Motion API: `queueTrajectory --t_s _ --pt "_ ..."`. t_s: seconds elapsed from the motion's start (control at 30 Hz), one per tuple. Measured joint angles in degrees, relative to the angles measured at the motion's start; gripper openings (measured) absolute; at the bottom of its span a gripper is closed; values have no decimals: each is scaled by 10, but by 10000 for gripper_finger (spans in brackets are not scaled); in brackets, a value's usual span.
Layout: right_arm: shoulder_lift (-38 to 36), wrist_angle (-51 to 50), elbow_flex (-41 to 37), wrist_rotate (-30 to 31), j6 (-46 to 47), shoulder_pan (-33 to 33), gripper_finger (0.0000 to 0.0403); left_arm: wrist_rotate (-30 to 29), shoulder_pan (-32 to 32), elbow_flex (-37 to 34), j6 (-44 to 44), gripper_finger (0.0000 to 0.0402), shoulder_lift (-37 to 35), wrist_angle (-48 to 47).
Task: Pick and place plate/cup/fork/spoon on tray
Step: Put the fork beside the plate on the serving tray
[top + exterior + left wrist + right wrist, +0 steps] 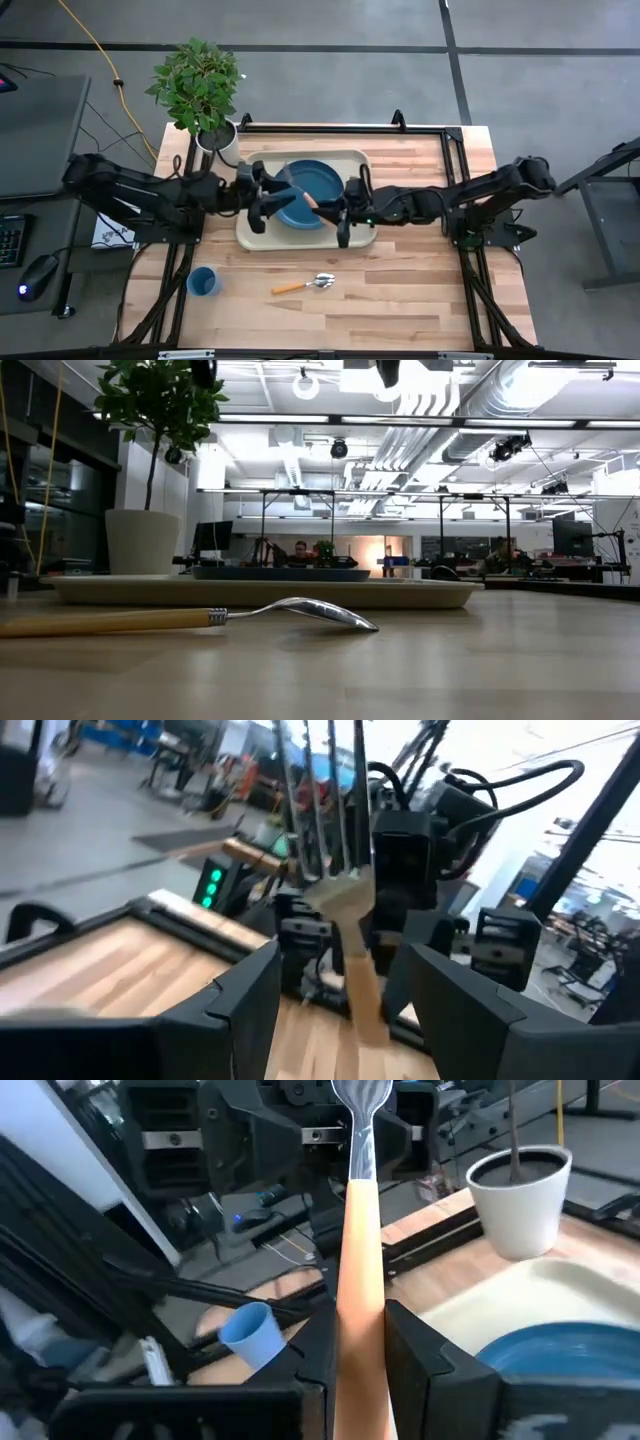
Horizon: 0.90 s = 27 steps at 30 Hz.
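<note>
The fork is in the air over the dark-blue plate, which lies in the cream tray. My right gripper is shut on the fork's tan handle. The tines point toward my left gripper, which is open. In the left wrist view the left fingers stand on either side of the fork with gaps. The spoon lies on the table near the front, bowl toward the right. The blue cup stands upright at the front left. My right gripper pinches the fork's handle between its two fingers. The handle runs along the fingers and out past their tips, with the head pointing toward the left arm. The fork is lifted clear above the plate.
A white plant pot with a leafy plant stands at the tray's far left corner. Black frame rails run along the table's left, right and far edges. Bare wood lies right of the tray and along the front.
</note>
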Motion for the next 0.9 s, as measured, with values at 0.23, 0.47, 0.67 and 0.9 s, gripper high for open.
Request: queueTrajectory --t_s 0.23,0.47,0.67,0.9 --pt "9 -34 31 -28 -29 -2 37 28 0 0 28 196 30 71" --pt "9 -27 31 -71 -49 -2 37 27 0 0 64 196 33 128" --pt "9 -26 31 -71 -49 -2 37 47 0 0 87 193 30 139" --pt "9 -21 31 -72 -62 -2 37 81 -1 0 83 155 25 138"
